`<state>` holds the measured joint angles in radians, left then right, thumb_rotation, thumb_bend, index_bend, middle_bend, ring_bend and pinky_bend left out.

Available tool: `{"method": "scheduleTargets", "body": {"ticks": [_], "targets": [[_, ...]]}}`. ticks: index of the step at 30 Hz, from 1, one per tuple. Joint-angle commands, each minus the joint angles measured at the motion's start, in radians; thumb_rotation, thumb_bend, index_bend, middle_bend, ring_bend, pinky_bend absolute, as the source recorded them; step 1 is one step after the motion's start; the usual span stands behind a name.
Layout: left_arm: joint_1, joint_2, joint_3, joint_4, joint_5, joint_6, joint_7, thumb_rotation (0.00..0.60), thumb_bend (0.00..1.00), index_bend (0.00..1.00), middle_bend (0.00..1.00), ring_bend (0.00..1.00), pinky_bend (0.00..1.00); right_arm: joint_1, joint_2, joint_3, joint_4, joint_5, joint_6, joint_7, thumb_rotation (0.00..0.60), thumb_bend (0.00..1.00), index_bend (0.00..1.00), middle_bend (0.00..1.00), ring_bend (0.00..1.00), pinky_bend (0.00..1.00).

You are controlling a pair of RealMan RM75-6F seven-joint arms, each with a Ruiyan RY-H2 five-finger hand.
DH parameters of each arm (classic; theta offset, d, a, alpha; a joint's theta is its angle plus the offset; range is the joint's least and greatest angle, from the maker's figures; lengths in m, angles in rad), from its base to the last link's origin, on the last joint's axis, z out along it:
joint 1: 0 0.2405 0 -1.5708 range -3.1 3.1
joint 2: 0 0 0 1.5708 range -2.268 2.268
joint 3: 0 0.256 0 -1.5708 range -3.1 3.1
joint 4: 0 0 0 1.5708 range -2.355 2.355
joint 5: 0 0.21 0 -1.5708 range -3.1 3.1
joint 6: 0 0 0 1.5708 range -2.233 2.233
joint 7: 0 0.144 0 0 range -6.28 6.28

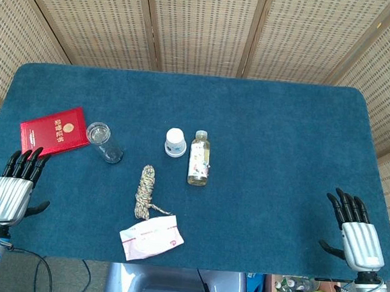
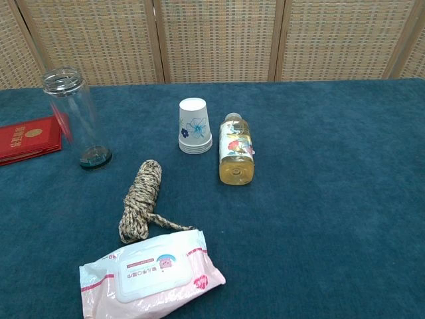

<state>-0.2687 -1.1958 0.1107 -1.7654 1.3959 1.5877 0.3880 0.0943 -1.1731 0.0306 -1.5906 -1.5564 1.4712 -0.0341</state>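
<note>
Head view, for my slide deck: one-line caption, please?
Both hands, left and right, open at the table's near corners; booklet, jar, cup, bottle, rope, wipes between.

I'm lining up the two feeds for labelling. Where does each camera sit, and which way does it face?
Head view: high above the near edge, looking down on the table; the left hand and right hand show at the near corners.
Chest view: low at the near edge, looking across toward the wicker screen; no hand shows.
Shared: clear jar, paper cups, bottle, rope, wipes pack, red booklet.
</note>
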Motion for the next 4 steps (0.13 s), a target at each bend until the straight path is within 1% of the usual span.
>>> {"method": "scheduleTargets", "body": {"ticks": [1, 4], "targets": [[0.028, -0.014, 0.008, 0.026, 0.013, 0.008, -0.002, 0.600, 0.08, 0.00, 0.00, 0.00, 0.00, -0.003, 0.002, -0.002, -0.004, -0.006, 0.006, -0.002, 0.600, 0.00, 0.05, 0.00, 0.00, 0.00], [0.044, -0.021, 0.002, 0.045, 0.017, 0.006, -0.001, 0.600, 0.08, 0.00, 0.00, 0.00, 0.00, -0.004, 0.004, -0.003, -0.006, -0.010, 0.009, -0.004, 0.600, 0.00, 0.05, 0.00, 0.00, 0.00]]}}
